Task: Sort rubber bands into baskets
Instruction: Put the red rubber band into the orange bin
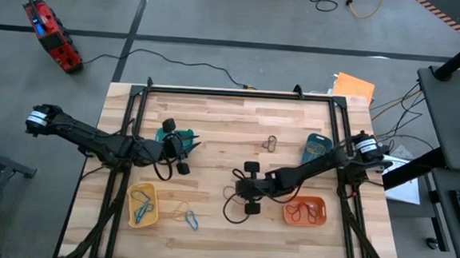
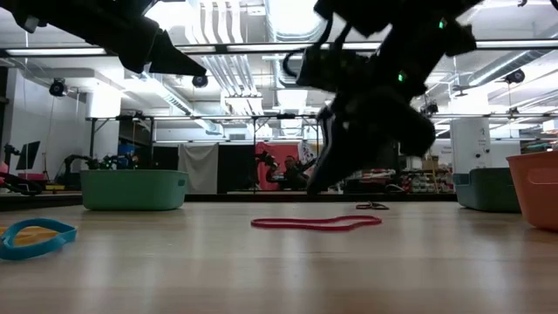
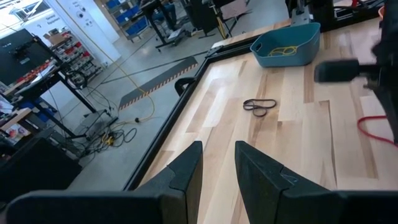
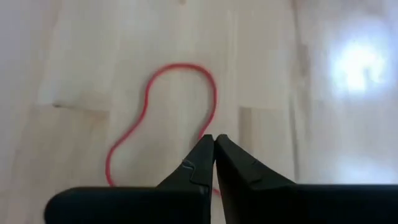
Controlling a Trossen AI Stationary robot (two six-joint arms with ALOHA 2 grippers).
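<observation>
A red rubber band [image 4: 163, 112] lies flat on the table as a long loop; it also shows in the low view [image 2: 316, 223]. My right gripper [image 4: 214, 140] is shut, its tips over the loop's side strand, near mid-table [image 1: 248, 192]. My left gripper [image 3: 217, 158] is open and empty, beside the teal basket [image 1: 183, 136]. A grey band [image 1: 271, 142] lies on the table farther back. The blue basket [image 1: 318, 146] holds a yellow band [image 3: 285, 50]. The yellow basket [image 1: 143, 204] holds blue bands. The orange basket [image 1: 305, 211] holds dark bands. My right gripper points its shut fingers down at the red band's side strand [image 4: 211, 121], which runs in under the fingertips [image 4: 205, 149]. I cannot tell whether the fingers touch or pinch it. The whole band lies flat on the table.
A blue band and a yellow band [image 1: 186, 216] lie loose on the table beside the yellow basket. A black frame [image 1: 240, 92] runs along the table's far edge and sides. An orange sheet [image 1: 354, 86] lies off the far right corner.
</observation>
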